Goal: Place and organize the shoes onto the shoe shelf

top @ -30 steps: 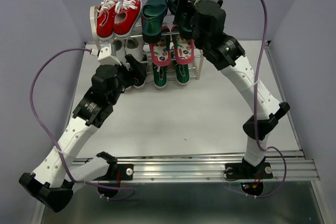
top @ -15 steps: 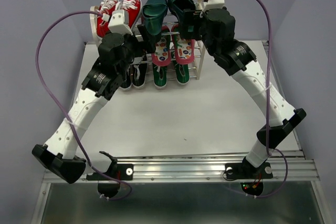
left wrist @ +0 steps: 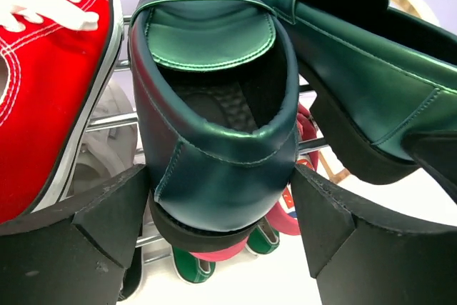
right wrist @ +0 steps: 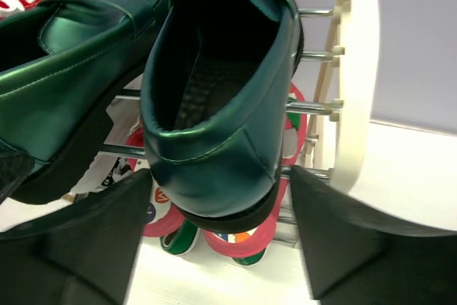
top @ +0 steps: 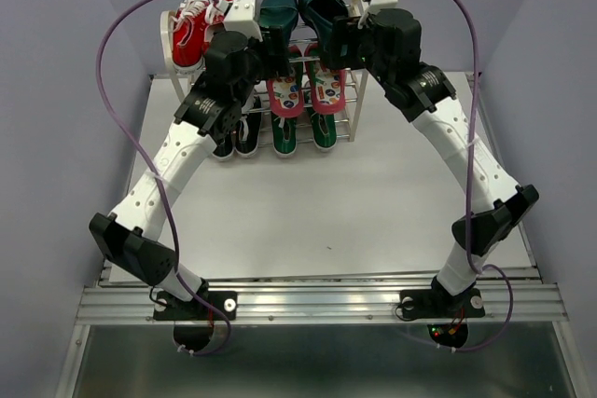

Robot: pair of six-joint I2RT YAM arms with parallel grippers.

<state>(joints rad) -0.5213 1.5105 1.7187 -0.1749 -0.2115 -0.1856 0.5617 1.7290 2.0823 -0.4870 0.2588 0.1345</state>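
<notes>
**Both grippers at the green heels, top tier**

The shoe shelf [top: 166,34] stands at the table's [top: 373,212] far edge, nearer the far-left corner. It is made of chrome rods [right wrist: 314,107] running between cream, round-topped side frames [right wrist: 355,69].

Top tier, left to right:
- The red sneakers [top: 189,33] are canvas with white stitching, white laces and a white rubber rim.
- The left heel [left wrist: 214,105] is glossy dark green with stitched seams and a folded tab over the throat. Its insole is embossed with a fine grid and its sole is black.
- The left gripper [left wrist: 221,176] has matte black fingers [left wrist: 107,226] spread to either side of this shoe's back, tips right at its sides. I cannot tell whether they pinch it or only flank it.
- The right heel [right wrist: 214,91] lies just beside the left one, with the same finish and the same grid insole.
- The right gripper [right wrist: 214,175] is likewise spread around that shoe's back, fingertips at the leather. Again I cannot tell whether it grips.

Lower levels, left to right:
- The black sneakers [top: 246,133] sit on the lowest level, at the left.
- The green sneakers [top: 284,139], with pale toes, sit beside them on the same level.
- The flip-flops [top: 284,95] lie tilted on the tier under the heels. Their pink-red soles carry a multicoloured print that is too small to read.
</notes>
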